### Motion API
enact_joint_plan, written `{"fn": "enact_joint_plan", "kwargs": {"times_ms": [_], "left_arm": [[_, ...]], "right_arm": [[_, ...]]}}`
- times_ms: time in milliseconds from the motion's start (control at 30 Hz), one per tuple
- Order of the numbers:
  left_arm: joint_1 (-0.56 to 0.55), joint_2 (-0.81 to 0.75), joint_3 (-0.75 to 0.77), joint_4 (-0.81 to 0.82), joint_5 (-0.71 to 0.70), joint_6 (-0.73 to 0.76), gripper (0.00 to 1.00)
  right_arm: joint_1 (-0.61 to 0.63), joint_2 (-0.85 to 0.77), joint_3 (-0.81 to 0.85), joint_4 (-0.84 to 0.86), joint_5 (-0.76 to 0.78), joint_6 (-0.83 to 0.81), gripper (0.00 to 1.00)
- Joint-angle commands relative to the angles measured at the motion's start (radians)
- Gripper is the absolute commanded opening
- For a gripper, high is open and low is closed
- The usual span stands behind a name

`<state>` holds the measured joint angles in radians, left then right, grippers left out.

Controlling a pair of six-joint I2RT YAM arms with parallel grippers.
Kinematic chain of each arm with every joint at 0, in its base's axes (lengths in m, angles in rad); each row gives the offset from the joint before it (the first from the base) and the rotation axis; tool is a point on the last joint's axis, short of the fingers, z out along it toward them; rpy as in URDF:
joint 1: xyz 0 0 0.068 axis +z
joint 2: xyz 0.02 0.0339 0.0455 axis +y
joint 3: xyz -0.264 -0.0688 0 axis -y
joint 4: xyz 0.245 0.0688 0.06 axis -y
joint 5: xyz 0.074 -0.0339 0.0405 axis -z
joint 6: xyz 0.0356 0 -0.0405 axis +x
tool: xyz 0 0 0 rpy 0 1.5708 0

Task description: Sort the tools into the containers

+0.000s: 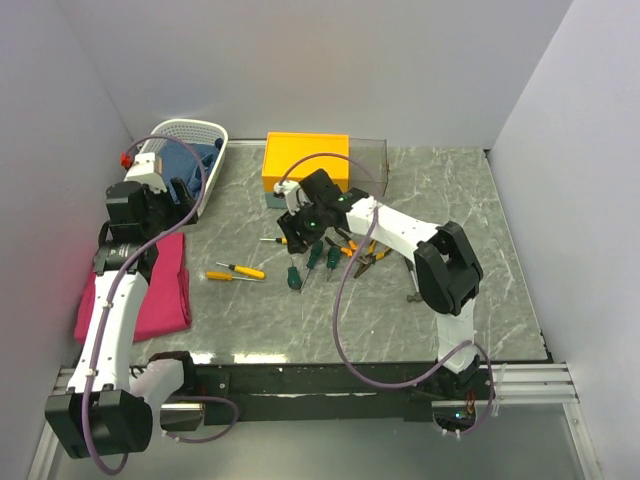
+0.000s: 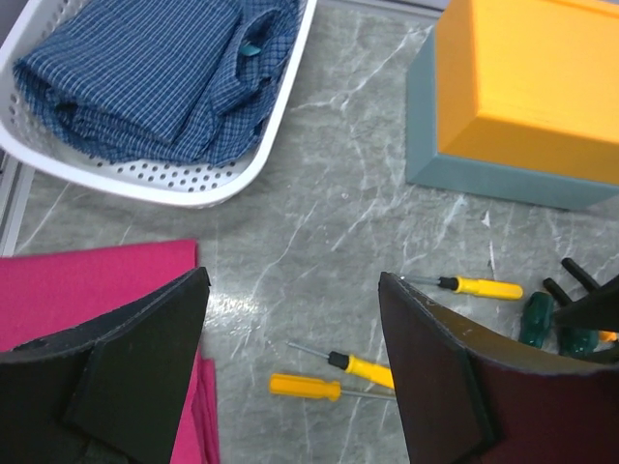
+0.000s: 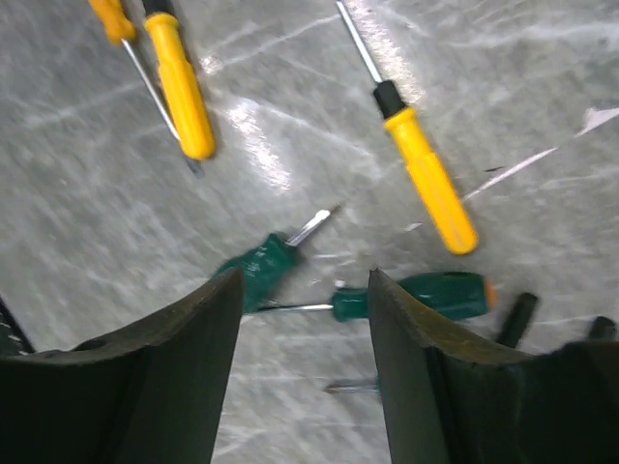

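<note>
Scanning the tools (image 1: 313, 258) first: I see all of them loose on the grey marbled table (image 1: 440, 180), none in a container. Three green-handled screwdrivers (image 3: 426, 295) cluster mid-table, with orange-handled pliers (image 1: 365, 258) just to their right. Two yellow-handled screwdrivers (image 1: 237, 272) lie side by side left of the green ones, and a third (image 3: 430, 184) lies nearer the box. The handles are too small or blurred for me to read any marking.

Right gripper (image 1: 300, 228) hovers over the green cluster, jaws partly apart, nothing between them. The orange-topped box (image 1: 305, 160) with its blue-grey base stands at the back, just behind that gripper. A white perforated basket (image 1: 200, 128) sits back left, holding a folded blue checked cloth (image 2: 155, 68). Left gripper (image 2: 292, 280) hangs near the basket, over the edge of the pink cloth (image 1: 150, 290), jaws wide and empty.
</note>
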<state>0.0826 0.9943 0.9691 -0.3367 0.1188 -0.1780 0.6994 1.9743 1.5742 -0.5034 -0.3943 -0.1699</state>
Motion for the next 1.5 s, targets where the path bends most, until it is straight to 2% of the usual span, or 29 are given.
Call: {"fn": "enact_joint_plan", "kwargs": {"times_ms": [0, 100, 267, 700, 800, 867, 900, 933, 1067, 1133, 1300, 1467], "left_arm": [[0.008, -0.019, -0.003, -0.033, -0.092, -0.020, 0.80], [0.011, -0.023, -0.001, -0.059, -0.116, -0.032, 0.82], [0.011, -0.026, -0.009, -0.081, -0.116, -0.057, 0.82], [0.023, -0.063, -0.026, -0.076, -0.084, -0.120, 0.82], [0.026, -0.059, -0.026, -0.065, -0.065, -0.136, 0.82], [0.026, -0.056, -0.023, -0.058, -0.045, -0.143, 0.81], [0.026, -0.049, -0.023, -0.053, -0.036, -0.147, 0.81], [0.026, -0.045, -0.021, -0.048, -0.025, -0.149, 0.81], [0.026, -0.004, -0.004, -0.006, 0.028, -0.152, 0.78], [0.025, 0.041, 0.011, 0.024, 0.068, -0.156, 0.77], [0.002, 0.156, 0.072, 0.090, 0.137, -0.149, 0.75], [-0.046, 0.274, 0.132, 0.108, 0.150, -0.100, 0.74]], "right_arm": [[0.055, -0.035, 0.015, -0.035, 0.095, 0.215, 0.65], [0.084, -0.025, -0.028, -0.055, 0.126, 0.378, 0.65], [0.137, 0.000, -0.062, -0.072, 0.179, 0.425, 0.67], [0.155, 0.133, -0.066, -0.054, 0.282, 0.511, 0.68], [0.157, 0.146, -0.059, -0.041, 0.279, 0.495, 0.54], [0.158, 0.132, -0.043, -0.035, 0.269, 0.459, 0.39], [0.158, 0.103, -0.037, -0.031, 0.256, 0.448, 0.34], [0.157, 0.084, -0.026, -0.029, 0.256, 0.431, 0.23], [0.152, -0.040, -0.011, -0.011, 0.247, 0.334, 0.03], [0.143, -0.130, -0.022, 0.000, 0.221, 0.308, 0.00], [0.078, -0.305, -0.068, 0.078, 0.196, 0.265, 0.00], [-0.052, -0.353, -0.056, 0.135, 0.198, 0.210, 0.00]]}}
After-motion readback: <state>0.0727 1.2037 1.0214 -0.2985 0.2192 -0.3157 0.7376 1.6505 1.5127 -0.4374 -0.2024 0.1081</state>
